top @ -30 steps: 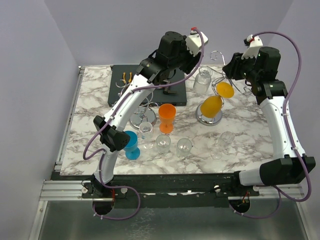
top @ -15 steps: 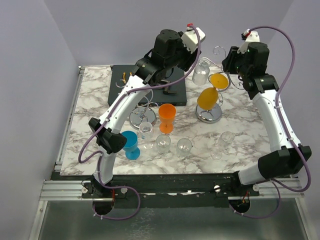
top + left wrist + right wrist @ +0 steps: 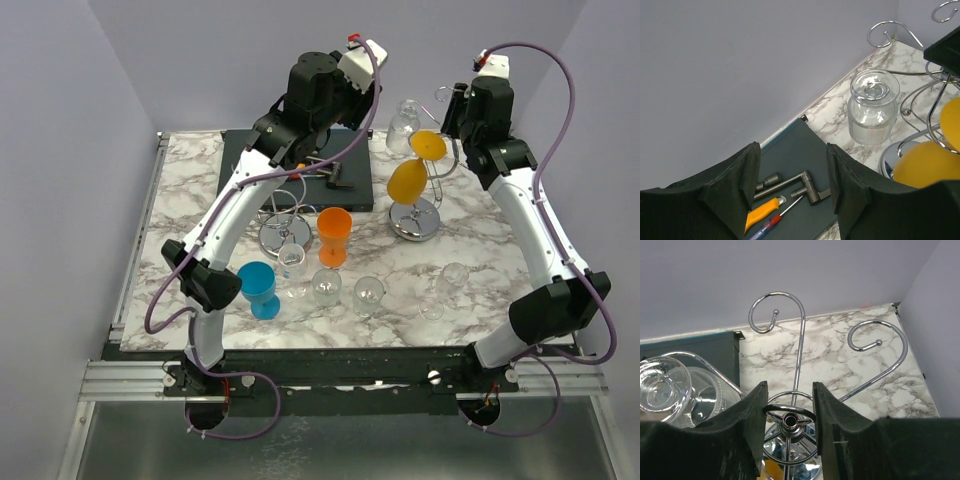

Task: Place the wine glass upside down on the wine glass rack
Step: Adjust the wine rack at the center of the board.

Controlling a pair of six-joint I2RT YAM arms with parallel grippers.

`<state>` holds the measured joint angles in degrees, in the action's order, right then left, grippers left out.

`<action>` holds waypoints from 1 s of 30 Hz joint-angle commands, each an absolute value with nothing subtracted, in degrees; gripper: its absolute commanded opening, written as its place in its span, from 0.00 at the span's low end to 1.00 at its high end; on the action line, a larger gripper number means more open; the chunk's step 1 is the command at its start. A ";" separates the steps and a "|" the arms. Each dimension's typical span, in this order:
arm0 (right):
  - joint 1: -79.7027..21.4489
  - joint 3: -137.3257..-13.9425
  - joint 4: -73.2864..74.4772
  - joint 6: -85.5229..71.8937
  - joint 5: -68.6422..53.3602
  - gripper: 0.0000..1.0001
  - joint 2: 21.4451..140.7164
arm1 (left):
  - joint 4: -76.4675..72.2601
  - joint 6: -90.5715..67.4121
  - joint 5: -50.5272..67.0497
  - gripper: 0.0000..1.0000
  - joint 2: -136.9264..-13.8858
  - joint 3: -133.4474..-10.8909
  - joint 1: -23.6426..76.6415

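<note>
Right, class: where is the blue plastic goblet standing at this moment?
In the top view the blue plastic goblet stands at the marble table's near left, just left of a small clear stemmed glass.

Between my left fingers (image 3: pixel 735 185) lies a dark mat (image 3: pixel 805 145); on it a grey metal tool (image 3: pixel 805 182), with an orange-handled tool (image 3: pixel 761 212) and a red screwdriver (image 3: pixel 772 222) by the left finger; well behind the fingers, on the marble table (image 3: pixel 180 200), a chrome wire rack with a clear glass and yellow cups.

The curled chrome wire rack (image 3: pixel 789 418) is polished to a mirror gloss. The clear ribbed glass (image 3: pixel 873 112) is smooth and shiny — the grey-veined marble tabletop (image 3: pixel 480 260) is duller.
</note>
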<state>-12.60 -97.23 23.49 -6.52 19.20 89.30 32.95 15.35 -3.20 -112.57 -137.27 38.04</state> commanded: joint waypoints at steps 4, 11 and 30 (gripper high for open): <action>-13.31 -100.23 15.56 -4.57 27.91 0.01 88.67 | 30.23 13.05 -4.62 0.60 -107.38 -133.87 36.66; -17.26 -98.98 15.29 -2.65 25.17 0.08 88.98 | 29.12 12.57 -4.04 0.60 -104.75 -130.13 36.20; -18.02 -105.16 21.47 -3.45 29.18 0.71 89.47 | 28.21 12.13 -2.64 0.62 -101.28 -126.04 35.84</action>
